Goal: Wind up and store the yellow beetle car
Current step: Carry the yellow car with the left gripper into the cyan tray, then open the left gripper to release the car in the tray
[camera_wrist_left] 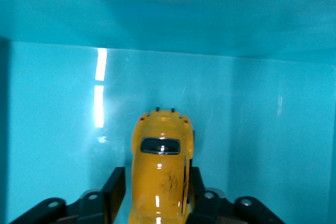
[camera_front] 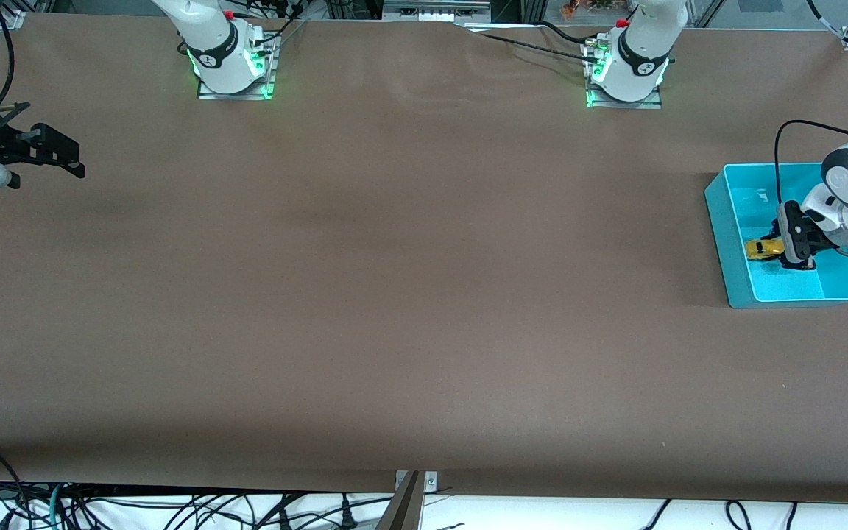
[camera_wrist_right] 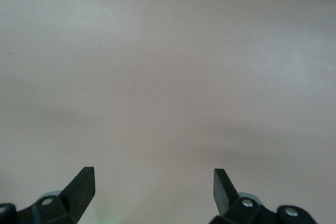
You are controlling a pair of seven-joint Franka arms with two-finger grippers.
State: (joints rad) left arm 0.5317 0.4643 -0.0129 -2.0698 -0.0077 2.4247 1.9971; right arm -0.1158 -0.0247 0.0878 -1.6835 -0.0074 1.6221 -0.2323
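The yellow beetle car point(camera_front: 761, 249) lies on the floor of a teal bin point(camera_front: 718, 221) at the left arm's end of the table. My left gripper point(camera_front: 786, 252) reaches down into the bin with a finger on each side of the car. In the left wrist view the car point(camera_wrist_left: 160, 156) sits between the black fingers point(camera_wrist_left: 116, 187). A thin strip of teal shows between one finger and the car, and the other finger is against it. My right gripper point(camera_front: 78, 162) waits open and empty over the right arm's end of the table; it also shows in the right wrist view point(camera_wrist_right: 154, 179).
The teal bin's walls point(camera_wrist_left: 210, 19) stand close around the left gripper. The brown table point(camera_front: 409, 280) is bare between the two arms. Cables hang below the table edge nearest the front camera.
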